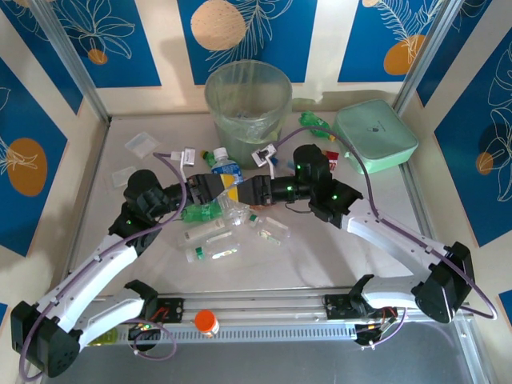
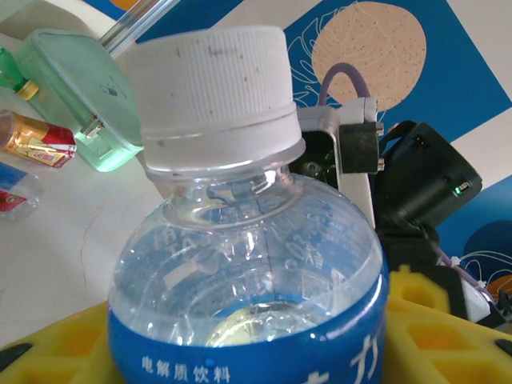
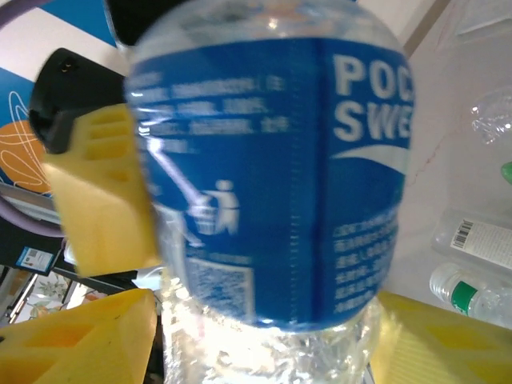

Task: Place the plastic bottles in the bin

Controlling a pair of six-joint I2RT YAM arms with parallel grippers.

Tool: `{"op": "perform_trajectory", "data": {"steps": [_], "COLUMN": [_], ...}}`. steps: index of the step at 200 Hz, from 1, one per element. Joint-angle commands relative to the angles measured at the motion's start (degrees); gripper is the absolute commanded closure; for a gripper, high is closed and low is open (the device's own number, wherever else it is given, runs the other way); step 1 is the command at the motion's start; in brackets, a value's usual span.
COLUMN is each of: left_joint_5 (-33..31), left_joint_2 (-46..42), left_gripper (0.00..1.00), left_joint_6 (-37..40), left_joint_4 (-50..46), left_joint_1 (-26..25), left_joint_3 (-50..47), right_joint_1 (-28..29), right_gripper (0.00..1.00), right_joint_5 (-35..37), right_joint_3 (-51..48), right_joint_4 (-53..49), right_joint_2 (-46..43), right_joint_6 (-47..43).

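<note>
Top external view: blue-label bottle (image 1: pixel 227 170) sits mid-frame, short of the bin (image 1: pixel 276 88) at upper centre, clenched in the left end effector (image 1: pixel 219 187). Meanwhile the right end effector (image 1: pixel 248 190) straddles it too, though I can't tell if it's gripping. Guessing a handoff for reach.

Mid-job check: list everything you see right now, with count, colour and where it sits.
blue-label bottle: one, clear with white cap, between both grippers
other bottles: several, clear or green, lying mid-table and near the box; exact count unclear
bin: one, grey-green, bag-lined, back centre
lidded box: one, mint green, back right
clear packet: at least one, back left
orange round object: one, on the front rail
table: one, pale
left gripper: yellow fingers, closed on the blue-label bottle
right gripper: yellow fingers either side of that bottle; grip unclear
</note>
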Motion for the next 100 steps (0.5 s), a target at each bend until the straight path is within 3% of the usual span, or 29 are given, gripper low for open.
{"op": "perform_trajectory", "data": {"steps": [1, 22, 63, 100], "left_joint_5": [-1.6, -2.0, -2.8, -11.2], "left_joint_2": [0.0, 0.0, -1.2, -5.6], "left_gripper": [0.68, 0.66, 0.31, 0.13], "left_joint_6": [0.9, 1.2, 1.8, 8.0], "left_joint_4": [1.3, 0.5, -1.9, -15.4], "left_joint_1": [-0.8, -1.0, -1.3, -1.2], "left_joint_3": [0.0, 0.3, 0.8, 3.9], "right_joint_1": [0.9, 0.9, 0.5, -0.8], "right_gripper": [0.39, 0.47, 0.51, 0.51], "right_joint_5": [-1.5, -1.6, 0.5, 2.4], "right_joint_3": [-0.7, -2.1, -3.7, -4.0], "right_joint_4": [2.8, 4.0, 2.4, -1.9], "right_joint_2": [-0.3, -1.6, -5.0, -7.3], "right_joint_6": [0.2, 0.1, -1.5, -3.8]}}
